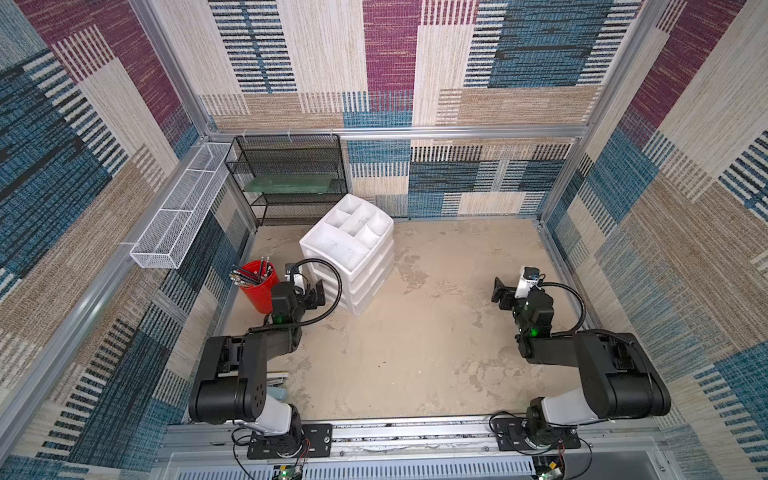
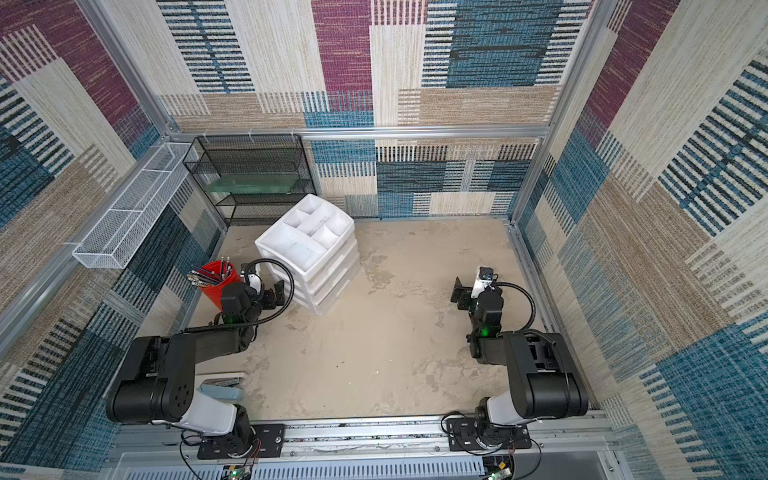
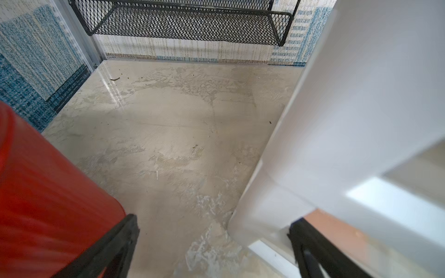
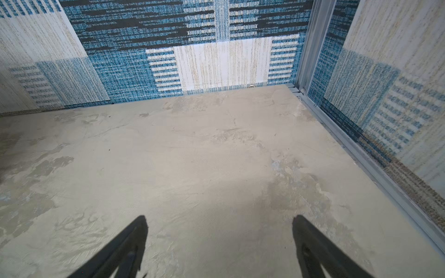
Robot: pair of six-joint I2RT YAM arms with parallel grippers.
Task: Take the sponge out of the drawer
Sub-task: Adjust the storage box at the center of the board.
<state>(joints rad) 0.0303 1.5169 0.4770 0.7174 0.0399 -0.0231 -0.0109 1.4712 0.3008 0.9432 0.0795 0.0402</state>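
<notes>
White drawer point(image 1: 374, 274) upright, skewed diag to walls point(image 1: 457, 178), corner toward front; L jaws, R jaws spread wide.

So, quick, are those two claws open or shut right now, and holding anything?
Left gripper: open, holding nothing.
Right gripper: open, holding nothing.

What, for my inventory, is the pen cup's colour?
Round plastic cup: red; clearest in a top view.

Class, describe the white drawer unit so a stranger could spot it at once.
Find the black mesh rack in the back corner. Just in front stands the drawer, beside a red cup: the only solid white box, three drawers stacked.
</notes>
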